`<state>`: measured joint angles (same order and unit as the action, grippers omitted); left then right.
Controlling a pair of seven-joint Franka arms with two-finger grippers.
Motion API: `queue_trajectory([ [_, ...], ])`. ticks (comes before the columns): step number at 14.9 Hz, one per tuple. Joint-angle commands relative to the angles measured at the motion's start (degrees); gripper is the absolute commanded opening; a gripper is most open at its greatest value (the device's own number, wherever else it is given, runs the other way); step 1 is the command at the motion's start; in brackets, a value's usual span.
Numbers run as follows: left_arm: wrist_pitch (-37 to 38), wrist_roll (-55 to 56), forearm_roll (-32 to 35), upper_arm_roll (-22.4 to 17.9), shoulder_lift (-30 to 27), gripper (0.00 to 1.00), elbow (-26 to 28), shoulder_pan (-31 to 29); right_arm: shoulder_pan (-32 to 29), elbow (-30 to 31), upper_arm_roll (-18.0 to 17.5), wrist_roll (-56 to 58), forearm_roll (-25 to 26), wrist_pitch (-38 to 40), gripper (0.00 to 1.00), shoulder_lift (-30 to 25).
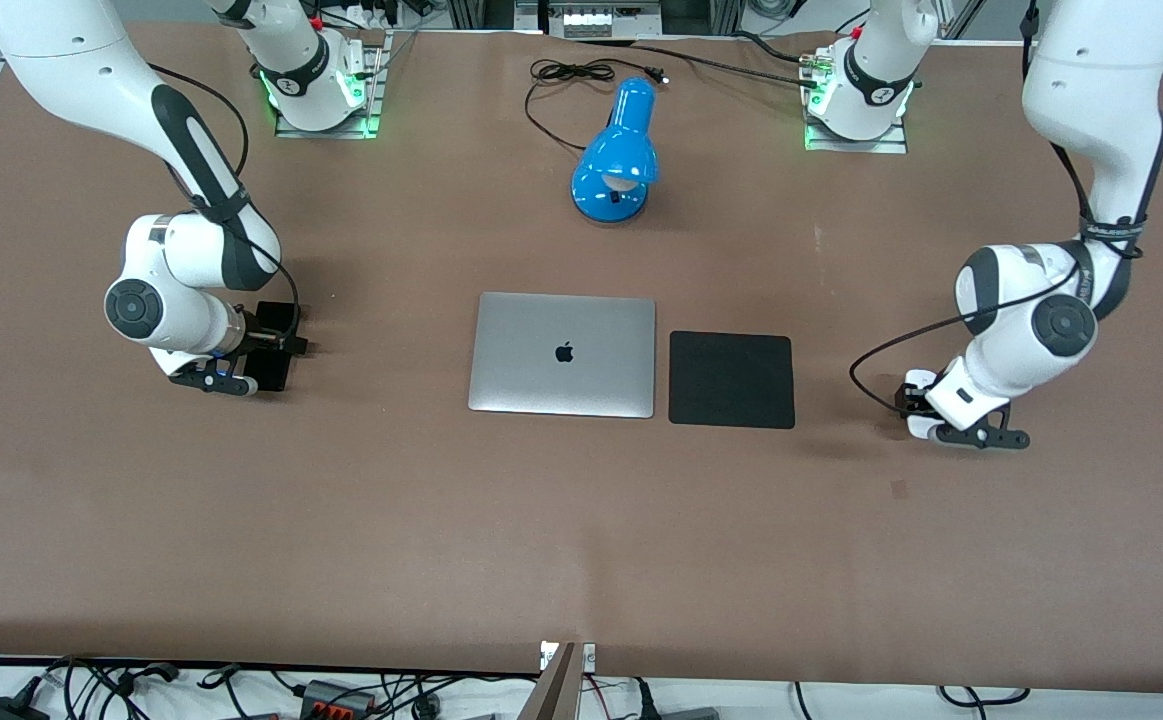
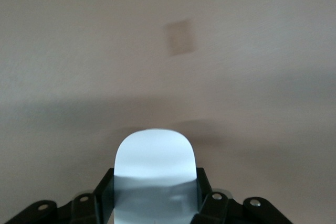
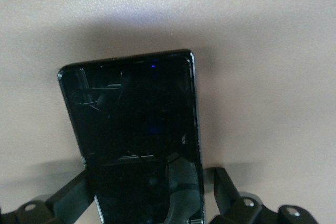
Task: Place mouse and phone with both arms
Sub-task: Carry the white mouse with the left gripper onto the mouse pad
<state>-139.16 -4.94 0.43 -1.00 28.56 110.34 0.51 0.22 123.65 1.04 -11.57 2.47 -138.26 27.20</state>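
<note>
Laptop serves as the landmark: a closed silver one with a black apple logo on its lid, the only mark that can be read. It lies mid-table on brown matte covering, which wrinkles faintly and carries a small darker patch visible in the left wrist view. A square black mat lies just beside the laptop, toward the left arm's end. A blue desk lamp stands farther from the front camera than the laptop, its black cord looping toward the arm bases, where green lights glow. Loose cables and plugs trail along the pale table edge nearest the camera.

Well apart from the laptop at the right arm's end, the right gripper is low at the table, its fingers wide open at the edges of the phone, whose glossy black face reflects the gripper.

At the left arm's end, past the mat from the laptop, the left gripper is low at the table too, its fingers closed on the sides of the white mouse.
</note>
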Motion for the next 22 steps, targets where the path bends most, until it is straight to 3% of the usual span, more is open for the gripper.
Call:
queue_trajectory([
  [1,11.5,7.8,0.0,5.5,-0.3,0.35,-8.7,0.5,-0.7,1.6,0.0,-1.1,0.2,-0.7,1.00,-1.1],
  [4,10.9,21.4,0.6,13.9,2.8,0.35,-9.4,1.5,-1.8,1.7,0.0,-1.1,-0.1,-0.6,1.00,-1.0],
  [7,3.6,26.0,0.8,14.2,6.8,0.35,-8.6,6.5,-2.2,1.8,-0.1,-1.0,-1.8,-0.4,1.00,-0.9],
  [10,3.0,28.9,0.9,14.2,8.0,0.35,-8.4,8.1,-2.2,1.7,-0.1,-0.8,-4.7,0.3,1.00,-1.0],
  [12,2.4,29.4,0.9,13.8,8.6,0.35,-7.0,9.4,-2.2,1.8,-0.1,-0.8,-4.7,0.3,0.83,-0.9],
  [14,1.2,29.4,0.9,13.8,8.7,0.37,-5.8,9.6,-2.1,1.7,-0.1,-0.8,-4.7,0.9,0.54,-0.9],
  [15,1.1,29.3,0.9,13.7,9.0,0.42,-5.7,9.7,-2.0,1.7,-0.1,-0.8,-4.7,1.8,0.41,-0.9],
  [17,1.0,28.9,1.0,13.7,9.1,0.95,-5.7,9.5,-1.7,1.5,-0.1,-0.7,-4.7,2.4,0.29,-1.1],
  [18,1.1,28.9,1.0,13.7,8.7,1.00,-5.7,9.3,-1.7,1.6,-0.2,-0.4,-4.7,2.5,0.27,-1.2],
  [22,1.9,29.4,0.9,13.8,5.7,1.00,-6.3,9.1,-1.6,0.7,-1.6,0.0,-4.7,5.4,0.25,-3.3],
])
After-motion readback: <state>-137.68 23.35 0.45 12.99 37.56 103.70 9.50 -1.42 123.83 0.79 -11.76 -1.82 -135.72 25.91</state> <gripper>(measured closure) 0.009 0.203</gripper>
